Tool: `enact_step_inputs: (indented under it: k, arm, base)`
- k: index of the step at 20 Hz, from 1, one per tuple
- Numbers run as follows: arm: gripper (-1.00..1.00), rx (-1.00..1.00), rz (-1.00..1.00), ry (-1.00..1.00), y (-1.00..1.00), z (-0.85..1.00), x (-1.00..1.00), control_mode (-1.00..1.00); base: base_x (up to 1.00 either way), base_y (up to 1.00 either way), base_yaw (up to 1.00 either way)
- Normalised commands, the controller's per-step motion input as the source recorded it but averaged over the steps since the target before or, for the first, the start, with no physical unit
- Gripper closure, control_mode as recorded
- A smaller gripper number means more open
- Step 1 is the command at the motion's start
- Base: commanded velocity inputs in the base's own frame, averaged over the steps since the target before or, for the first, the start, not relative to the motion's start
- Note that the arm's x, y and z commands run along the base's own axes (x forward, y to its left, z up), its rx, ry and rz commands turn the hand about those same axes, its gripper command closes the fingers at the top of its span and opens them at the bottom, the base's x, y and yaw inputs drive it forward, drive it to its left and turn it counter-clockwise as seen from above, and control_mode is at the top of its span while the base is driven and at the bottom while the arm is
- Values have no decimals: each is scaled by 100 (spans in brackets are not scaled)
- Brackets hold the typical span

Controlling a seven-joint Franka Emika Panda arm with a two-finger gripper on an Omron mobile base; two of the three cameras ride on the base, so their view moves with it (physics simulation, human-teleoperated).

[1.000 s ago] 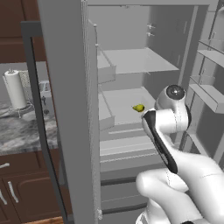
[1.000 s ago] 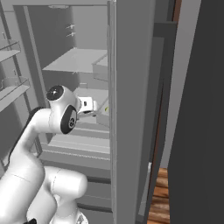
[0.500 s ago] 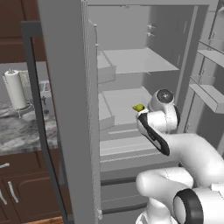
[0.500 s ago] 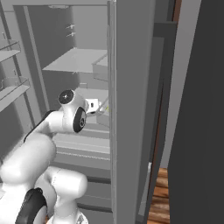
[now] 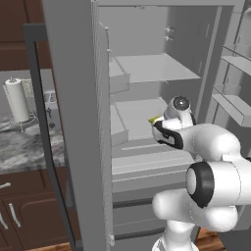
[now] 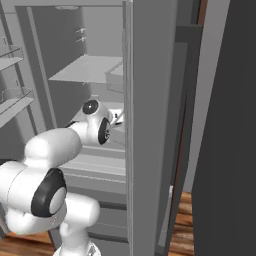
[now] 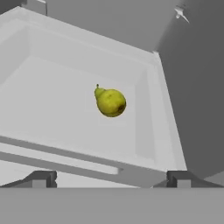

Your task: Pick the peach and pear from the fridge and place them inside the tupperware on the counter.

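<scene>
The pear, yellow-green with its narrow end up and left, lies alone on a grey shelf of the fridge, near the shelf's back right. My gripper is open, short of the shelf's front lip, with the pear straight ahead and apart from both fingertips. From the left base, a sliver of the pear peeks out beside my wrist, which reaches into the open fridge at middle-shelf height. The peach and the tupperware are out of view. The counter lies left of the fridge.
A paper towel roll stands on the counter. The dark-edged fridge door hangs open at the left, and door bins jut out at the right. A fridge side wall stands close to the arm's right.
The arm has stretched forward and lower into the fridge, bringing the hand close to the pear. The jaws stayed open and the pear has not moved.
</scene>
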Motion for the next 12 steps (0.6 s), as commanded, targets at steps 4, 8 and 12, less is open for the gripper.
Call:
enact_step_inputs:
  k: [4,8,12]
  arm:
    - [-100,0,0,7,-8,-11,51,-100]
    - [-100,0,0,5,0,-17,52,-100]
    - [-100,0,0,5,0,-16,52,-100]
  base:
    - [0,0,0]
    - [0,0,0]
    - [0,0,0]
